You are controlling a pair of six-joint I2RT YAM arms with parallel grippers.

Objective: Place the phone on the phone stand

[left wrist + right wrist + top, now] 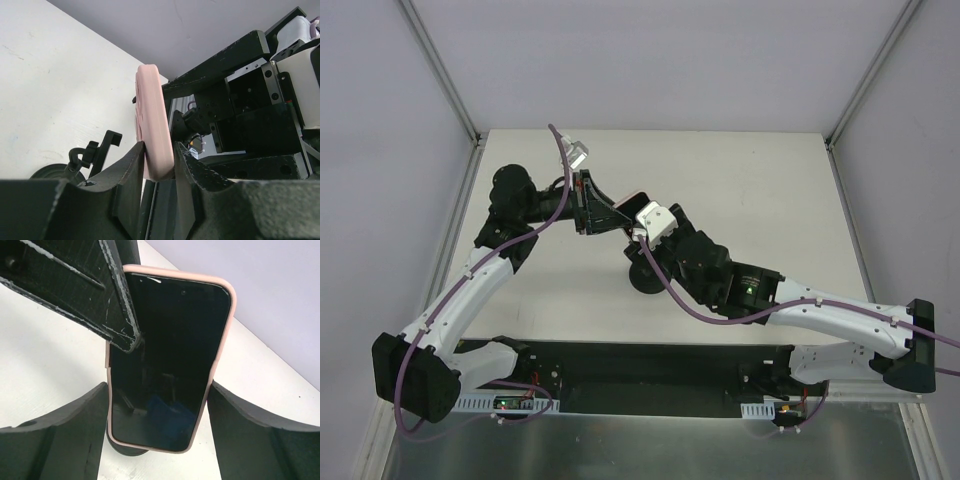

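Nothing readable in any of the three views: no text, label, brand, number or sign. The phone [165, 365] screen is dark and shows no characters, and the pink case back in the left wrist view is plain.
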